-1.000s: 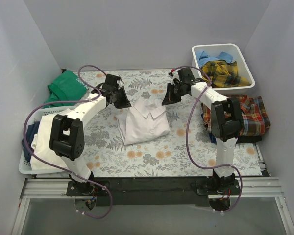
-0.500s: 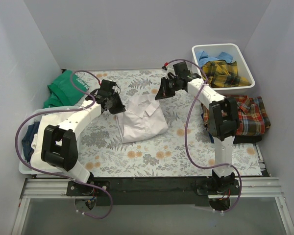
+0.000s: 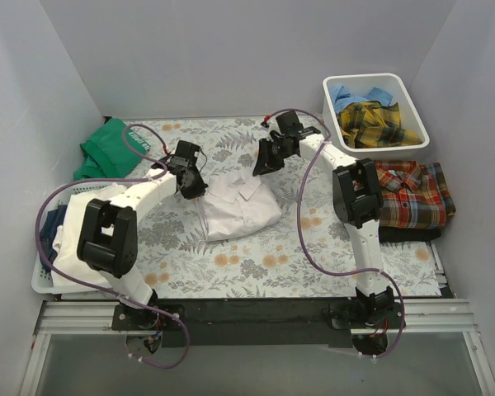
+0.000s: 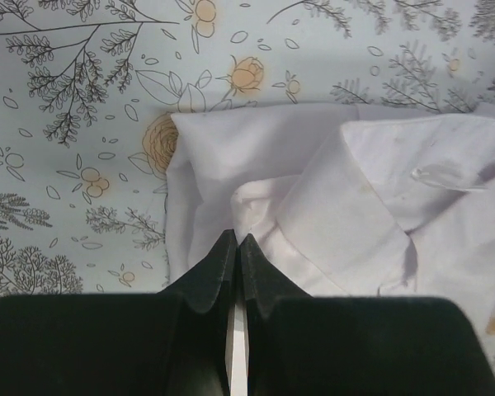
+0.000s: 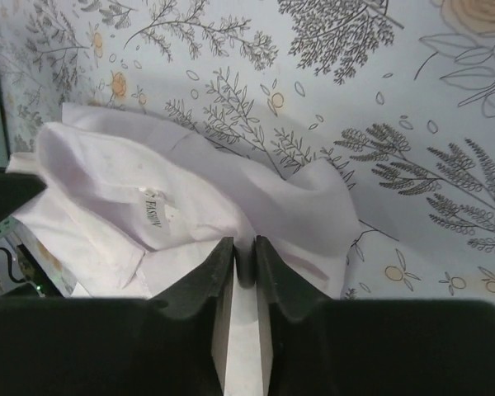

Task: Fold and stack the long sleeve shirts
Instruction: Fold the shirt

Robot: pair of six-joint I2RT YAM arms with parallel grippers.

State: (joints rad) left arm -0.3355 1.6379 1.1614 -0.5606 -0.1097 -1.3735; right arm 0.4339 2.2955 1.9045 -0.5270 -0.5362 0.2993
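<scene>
the white shirt (image 3: 235,208) lies bunched, collar up, on the floral bench cover (image 3: 256,264). the left tool (image 4: 235,241) is clamped on a fold at the white shirt's left edge, and the right tool (image 5: 244,245) is opening over cloth at its far right edge. right of the white shirt rests the folded red plaid shirt (image 3: 412,194); behind that, the yellow plaid shirt (image 3: 375,124) and light blue shirt (image 3: 345,92) sit in a white bin (image 3: 365,78).

A plain white cloth shirt (image 3: 235,208) lies on a pale table cover (image 3: 256,264) printed with orange blossoms and grey sprigs. Right of that shirt are a red-orange-navy plaid shirt (image 3: 412,191) and a white plastic bin (image 3: 370,79) with a yellow-dark plaid shirt (image 3: 375,122) and a light blue shirt (image 3: 346,92). Left of it is a green cloth garment (image 3: 107,148).
</scene>
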